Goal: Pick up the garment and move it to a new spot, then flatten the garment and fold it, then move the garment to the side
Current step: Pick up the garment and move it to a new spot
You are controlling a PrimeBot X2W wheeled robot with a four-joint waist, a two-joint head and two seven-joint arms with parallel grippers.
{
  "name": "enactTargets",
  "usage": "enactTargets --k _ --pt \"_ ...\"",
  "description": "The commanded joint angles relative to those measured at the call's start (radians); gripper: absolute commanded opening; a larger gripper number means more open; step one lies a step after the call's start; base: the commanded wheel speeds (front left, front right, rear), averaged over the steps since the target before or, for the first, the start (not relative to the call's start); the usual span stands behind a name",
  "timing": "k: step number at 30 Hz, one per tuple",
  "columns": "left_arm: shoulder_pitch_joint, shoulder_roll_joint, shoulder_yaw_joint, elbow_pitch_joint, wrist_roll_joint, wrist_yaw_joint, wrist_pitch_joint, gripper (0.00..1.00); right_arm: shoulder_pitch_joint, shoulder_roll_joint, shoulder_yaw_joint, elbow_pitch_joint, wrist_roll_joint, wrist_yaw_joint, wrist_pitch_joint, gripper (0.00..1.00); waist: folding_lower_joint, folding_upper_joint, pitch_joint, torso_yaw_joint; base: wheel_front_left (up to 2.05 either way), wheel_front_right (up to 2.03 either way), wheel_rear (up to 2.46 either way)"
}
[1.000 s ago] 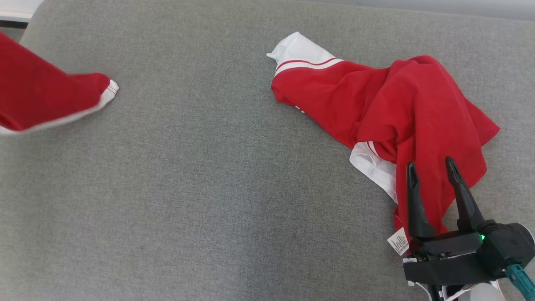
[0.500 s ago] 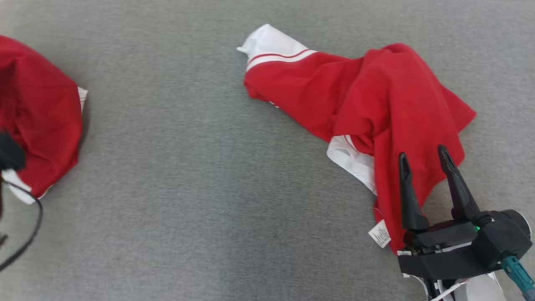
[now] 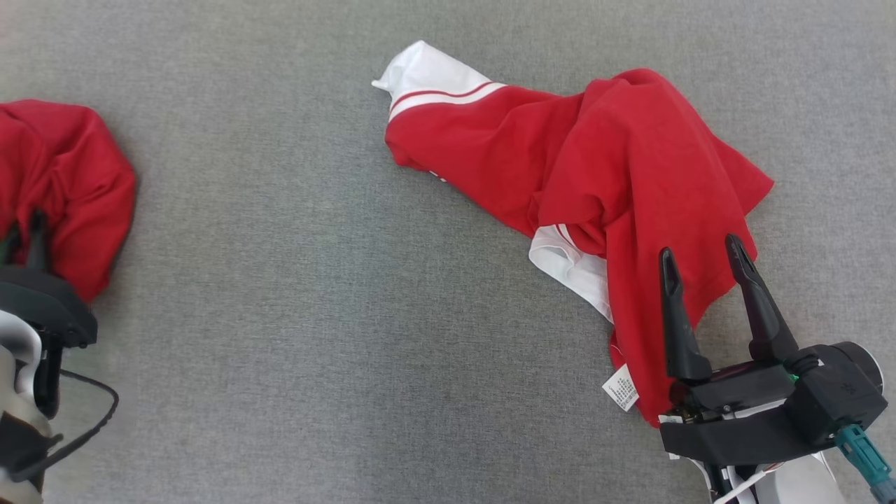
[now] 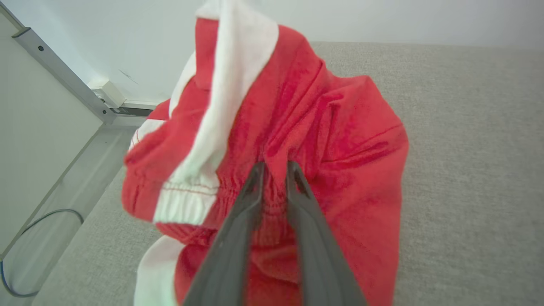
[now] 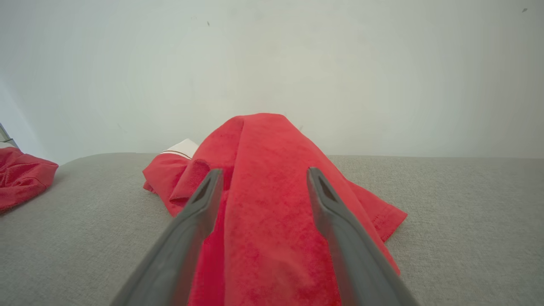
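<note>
Red garment [image 4: 340, 127] in left gripper [image 4: 274, 166]

L wrist cam close on left garment [image 4: 340, 127], R wrist low along right garment [image 5: 263, 212], head cam top-down shares both

We see the garment [image 4: 340, 140], red with white panels and a gathered elastic band, bunched in a crumpled heap. One red fold sits pinched between the left gripper [image 4: 275, 166] fingers, and the rest is piled just beyond its tips.
</note>
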Motion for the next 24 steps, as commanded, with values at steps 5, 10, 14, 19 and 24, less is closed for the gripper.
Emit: enactTargets --k 5,10,14,19,24 --pt "0.009 0.023 0.025 -0.02 -0.023 -0.001 -0.036 1.0 0.008 0.011 0.007 0.005 -0.006 -0.002 -0.001 1.0 0.0 -0.0001 -0.041 0.008 0.0 0.0 0.0" --pt "0.072 0.029 0.08 -0.148 -0.012 0.009 -0.041 1.0 0.025 0.024 0.011 0.017 0.0 -0.002 -0.001 1.0 0.0 -0.0001 -0.087 0.011 0.0 0.0 0.0" --pt "0.142 0.014 0.125 -0.256 0.007 0.018 -0.04 1.0 0.036 0.032 0.016 0.023 0.004 -0.002 -0.001 1.0 0.0 -0.0001 -0.115 0.011 0.0 0.0 0.0" --pt "0.237 -0.018 0.183 -0.44 0.06 0.029 -0.04 1.0 0.047 0.04 0.02 0.032 0.011 -0.002 -0.001 1.0 0.0 -0.0001 -0.159 0.005 0.0 0.0 0.0" --pt "0.329 -0.067 0.218 -0.606 0.127 0.034 -0.04 1.0 0.061 0.048 0.008 0.041 0.02 -0.002 -0.001 1.0 0.0 -0.0001 -0.199 -0.016 0.0 0.0 0.0"
